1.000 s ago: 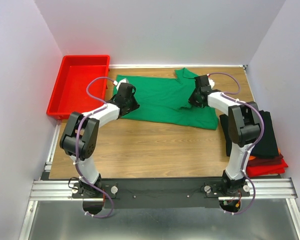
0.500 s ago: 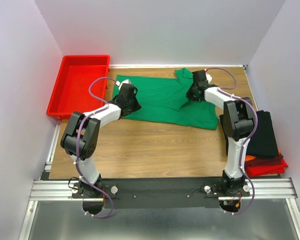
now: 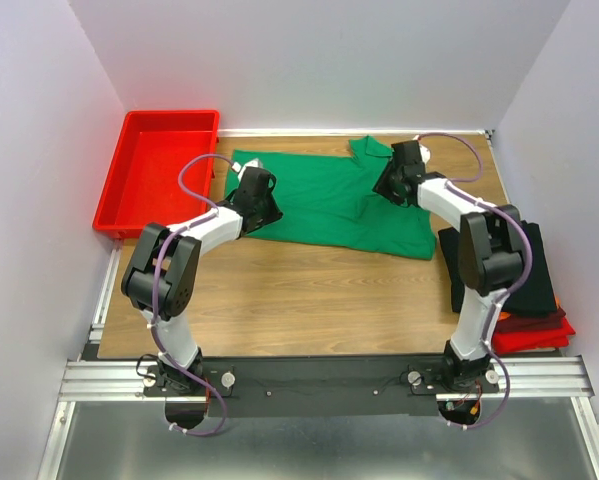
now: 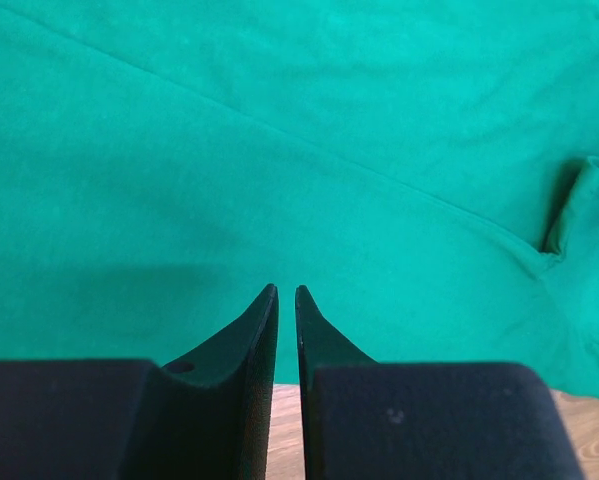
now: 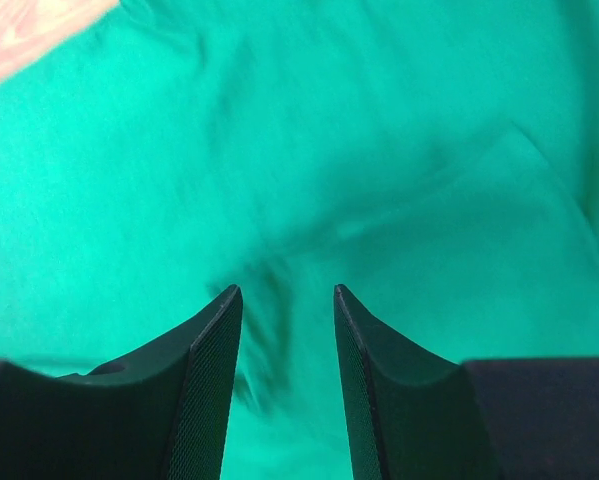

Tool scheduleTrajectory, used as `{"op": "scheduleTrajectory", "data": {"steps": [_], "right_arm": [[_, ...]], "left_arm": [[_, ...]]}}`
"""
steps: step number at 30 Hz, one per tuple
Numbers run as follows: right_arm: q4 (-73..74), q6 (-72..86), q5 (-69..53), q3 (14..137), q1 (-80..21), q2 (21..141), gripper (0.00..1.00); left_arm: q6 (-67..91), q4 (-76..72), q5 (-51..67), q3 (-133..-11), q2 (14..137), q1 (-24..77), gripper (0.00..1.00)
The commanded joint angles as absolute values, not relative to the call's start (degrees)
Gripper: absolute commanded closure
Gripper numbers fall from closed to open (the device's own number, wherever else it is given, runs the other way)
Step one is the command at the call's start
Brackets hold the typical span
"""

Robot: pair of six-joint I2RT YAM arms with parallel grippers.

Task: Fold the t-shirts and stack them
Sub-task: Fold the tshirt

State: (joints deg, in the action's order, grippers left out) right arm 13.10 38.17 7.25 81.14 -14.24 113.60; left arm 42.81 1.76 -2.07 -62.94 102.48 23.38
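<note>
Over green t-shirt (image 3: 329,205), right fingers (image 5: 209,380) apart, left fingers (image 4: 244,360) nearly touching (thin slit)

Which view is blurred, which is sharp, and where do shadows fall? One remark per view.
Right wrist view: the bright green short-sleeved cloth t-shirt looks smeared and soft-edged; left wrist view: its creases are crisp, a faint shadow lying beside the left tool; top external view: even light, no glare.
</note>
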Motion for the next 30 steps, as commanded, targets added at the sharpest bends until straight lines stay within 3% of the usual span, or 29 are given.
{"op": "scheduleTrajectory", "data": {"steps": [1,11,26,29,30], "right_arm": [[13.62,37.53,8.34,74.19,-14.85,107.15,0.52],[12.40,40.25,10.81,61.79,-18.37,101.95,0.52],[11.95,40.96,10.64,59.42,-18.63,102.92,0.50],[11.95,41.40,10.11,56.79,-18.72,101.34,0.48],[11.95,41.48,10.11,55.12,-18.72,100.03,0.43]], "left_arm": [[42.27,4.91,-5.53,-65.74,103.62,23.55,0.81],[46.76,13.53,-18.01,-67.59,106.43,23.29,0.82],[49.39,14.06,-19.08,-62.23,106.79,23.03,0.81],[49.75,13.71,-18.02,-59.86,104.25,23.03,0.82],[49.92,13.36,-17.84,-58.37,102.85,23.03,0.82]]}}
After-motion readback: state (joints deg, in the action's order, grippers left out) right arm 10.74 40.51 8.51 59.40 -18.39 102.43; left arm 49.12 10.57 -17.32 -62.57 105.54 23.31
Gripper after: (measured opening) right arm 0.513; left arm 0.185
